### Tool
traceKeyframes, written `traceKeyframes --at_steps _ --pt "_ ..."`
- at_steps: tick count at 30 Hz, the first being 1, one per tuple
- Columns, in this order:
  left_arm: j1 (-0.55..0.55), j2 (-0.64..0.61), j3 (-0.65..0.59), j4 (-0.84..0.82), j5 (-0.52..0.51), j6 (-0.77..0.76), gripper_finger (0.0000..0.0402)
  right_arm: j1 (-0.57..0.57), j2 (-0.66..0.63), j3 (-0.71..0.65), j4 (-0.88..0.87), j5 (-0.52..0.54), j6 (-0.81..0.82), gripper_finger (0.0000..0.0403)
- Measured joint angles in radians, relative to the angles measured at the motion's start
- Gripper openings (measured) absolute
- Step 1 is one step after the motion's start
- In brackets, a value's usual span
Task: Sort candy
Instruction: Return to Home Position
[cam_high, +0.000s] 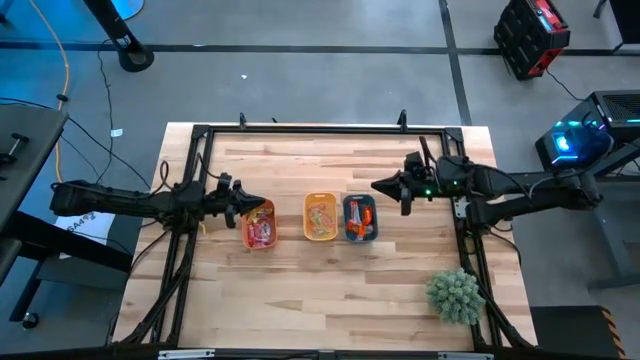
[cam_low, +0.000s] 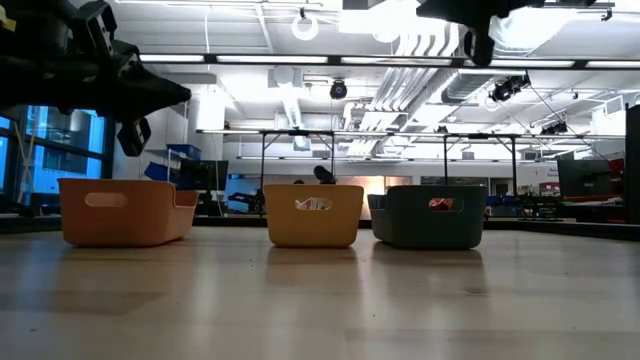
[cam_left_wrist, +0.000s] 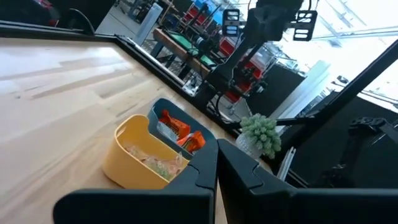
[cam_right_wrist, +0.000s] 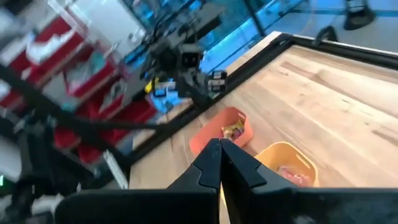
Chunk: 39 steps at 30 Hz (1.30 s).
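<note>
- Basically, high view: the candy lay sorted in three trays mid-table. The orange tray sat at 9 o'clock of the yellow tray, and the teal tray at its 3 o'clock. No loose pieces showed on the wood.
- Left gripper hung at 12 o'clock of the orange tray, over its edge. Right gripper hung at 1 o'clock of the teal tray. The plant ball sat at the table's 4 o'clock corner.
- Low view: the trays stood in a row, with wrappers glimpsed through the handle slots. Both arms hung high and clear of them.
- Left wrist view: the fingers were pressed together and empty. Orange wrappers lay in the teal tray and pale ones in the yellow.
- Right wrist view: the fingers were also pressed together, holding nothing. Wrapped pieces showed in the orange and yellow trays.
- Handling, as a judgement: the pieces were likely light and soft inside, with crinkly, slippery wrappers. Best pinched across the body's middle, not by the wrapper ends.
- Looks: small wrapped sweets in red, orange and pale yellow-green, far smaller than the trays.
</note>
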Motion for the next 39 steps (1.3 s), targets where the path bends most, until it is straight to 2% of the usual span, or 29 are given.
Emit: traceKeyframes --at_steps 7,11,14,16,20,23,25,27,30,33,39 --pt "0.0 0.0 0.0 -0.001 0.0 0.001 0.0 -0.177 -0.049 -0.001 -0.039 -0.334 -0.192 0.0" --pt "0.0 0.0 0.0 -0.001 -0.001 0.001 0.0 -0.239 -0.129 -0.001 -0.143 -0.418 -0.292 0.0" --pt "0.0 0.0 0.0 -0.001 -0.001 0.002 0.0 -0.267 -0.196 -0.004 -0.208 -0.425 -0.338 0.0" --pt "0.0 0.0 0.0 -0.001 -0.001 0.002 0.0 -0.272 -0.252 -0.057 -0.152 -0.425 -0.321 0.0" --pt "0.0 0.0 0.0 -0.001 -0.001 0.002 0.0 -0.253 -0.405 -0.312 0.147 -0.424 -0.136 0.0" --pt "0.0 0.0 0.0 -0.001 -0.001 0.002 0.0 -0.226 -0.502 -0.512 0.389 -0.38 0.03 0.0" --pt "0.0 0.0 0.0 -0.001 -0.001 0.002 0.0 -0.206 -0.54 -0.598 0.513 -0.333 0.062 0.0" --pt "0.0 -0.005 0.0 -0.004 -0.001 0.002 0.0 -0.187 -0.562 -0.647 0.565 -0.301 0.03 0.0" --pt "0.0 -0.04 0.0 -0.023 -0.001 0.002 0.0 -0.171 -0.567 -0.695 0.56 -0.285 -0.079 0.0" --pt "0.005 -0.119 0.0 -0.117 -0.003 0.002 0.0 -0.169 -0.566 -0.728 0.553 -0.286 -0.164 0.0" --pt "0.035 -0.313 0.001 -0.498 0.0 0.001 0.0 -0.171 -0.564 -0.725 0.327 -0.285 -0.177 0.0"
